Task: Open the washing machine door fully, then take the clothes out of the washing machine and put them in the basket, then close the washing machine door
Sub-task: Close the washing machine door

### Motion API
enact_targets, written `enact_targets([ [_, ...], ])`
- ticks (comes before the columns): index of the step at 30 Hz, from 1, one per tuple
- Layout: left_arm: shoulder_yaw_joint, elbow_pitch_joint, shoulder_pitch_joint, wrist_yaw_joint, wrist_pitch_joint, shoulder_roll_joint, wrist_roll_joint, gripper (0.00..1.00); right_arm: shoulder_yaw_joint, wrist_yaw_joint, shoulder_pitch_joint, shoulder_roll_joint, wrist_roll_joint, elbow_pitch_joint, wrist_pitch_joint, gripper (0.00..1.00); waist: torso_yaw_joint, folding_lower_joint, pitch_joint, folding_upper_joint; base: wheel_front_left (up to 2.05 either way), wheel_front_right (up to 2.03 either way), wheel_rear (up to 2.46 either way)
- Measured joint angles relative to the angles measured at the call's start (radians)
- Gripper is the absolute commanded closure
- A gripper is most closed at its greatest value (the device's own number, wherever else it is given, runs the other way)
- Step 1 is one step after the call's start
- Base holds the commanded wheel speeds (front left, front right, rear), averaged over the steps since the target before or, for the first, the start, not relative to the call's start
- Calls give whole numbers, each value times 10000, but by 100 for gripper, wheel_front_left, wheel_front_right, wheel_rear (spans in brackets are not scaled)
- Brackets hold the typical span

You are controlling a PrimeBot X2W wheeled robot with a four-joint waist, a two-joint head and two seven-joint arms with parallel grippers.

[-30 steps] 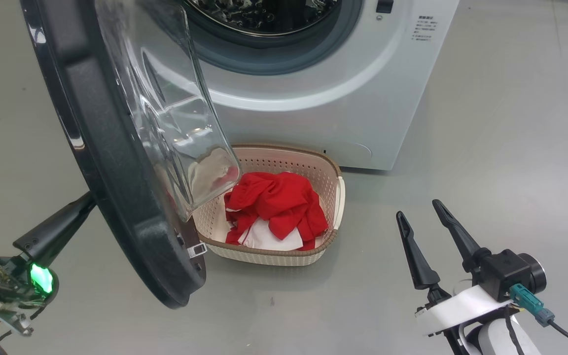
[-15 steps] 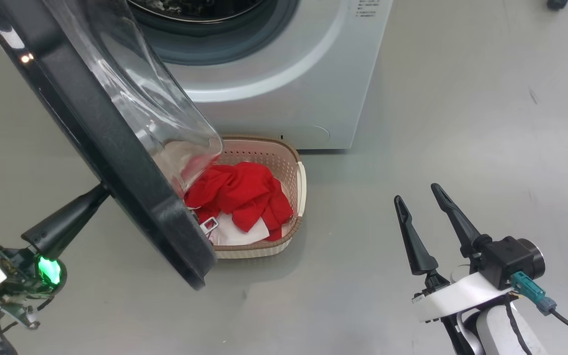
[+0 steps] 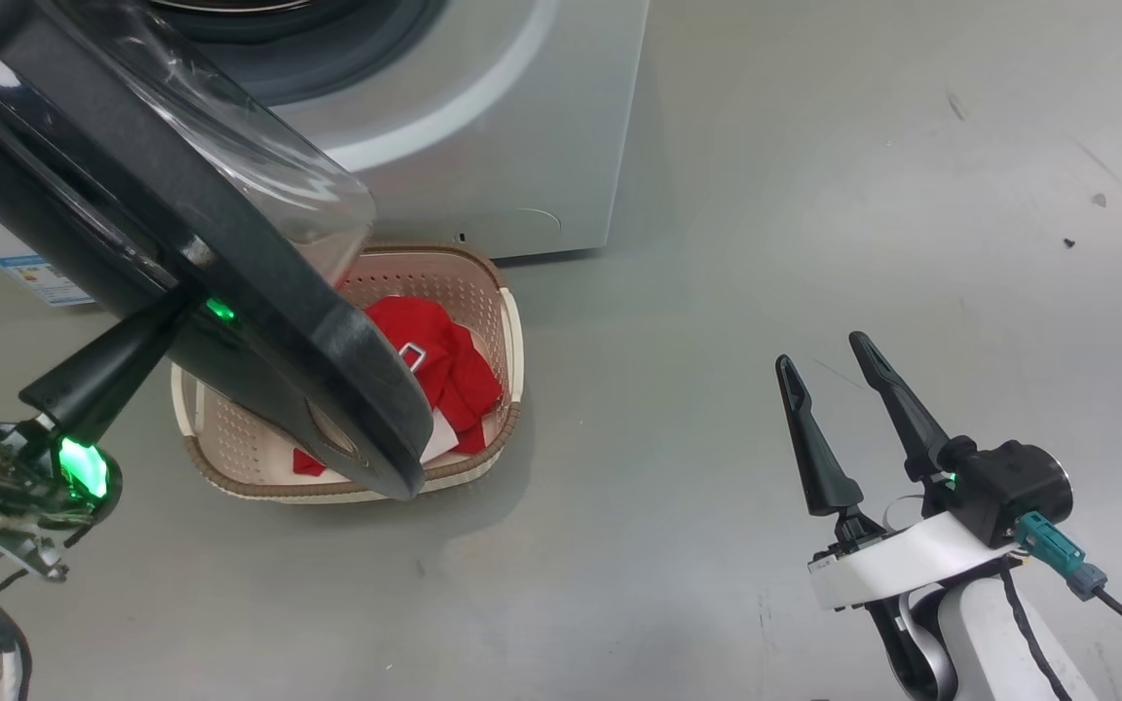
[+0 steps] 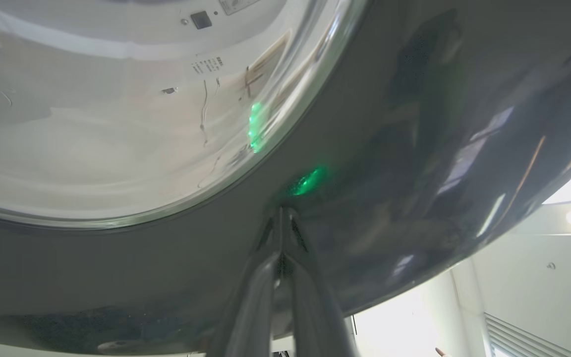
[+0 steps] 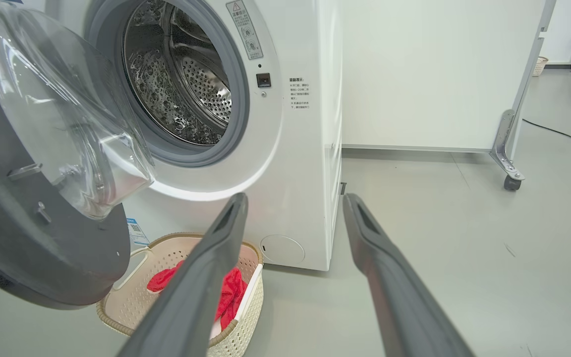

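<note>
At left, my left gripper (image 4: pixel 281 213) is pinched closed, its tips touching the glossy black outer rim of the washing machine door (image 3: pixel 230 243). The door stands ajar, its clear bowl facing the drum. I cannot read the blue label (image 5: pixel 134 228). Red clothes (image 3: pixel 444 360) lie in the perforated cream basket (image 3: pixel 512 331), near the white washing machine (image 3: pixel 483 146). At right, my right gripper (image 3: pixel 819 350) is spread and empty.

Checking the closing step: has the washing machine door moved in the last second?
Yes. Against the basket, the washing machine door has swung rightward across it, toward the washing machine.
</note>
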Motion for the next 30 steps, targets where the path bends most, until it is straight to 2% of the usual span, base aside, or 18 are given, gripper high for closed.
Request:
enact_targets([
  [12, -25, 205, -1359, 548, -270, 36, 77, 100, 174, -88, -267, 17, 568, -217, -2, 0, -681, 0, 714, 0, 0, 0, 0],
  [30, -10, 704, -3470, 1323, -625, 571, 577, 100, 596, -253, -852, 46, 940, -384, 0, 0, -1680, 0, 1804, 0, 0, 0, 0],
])
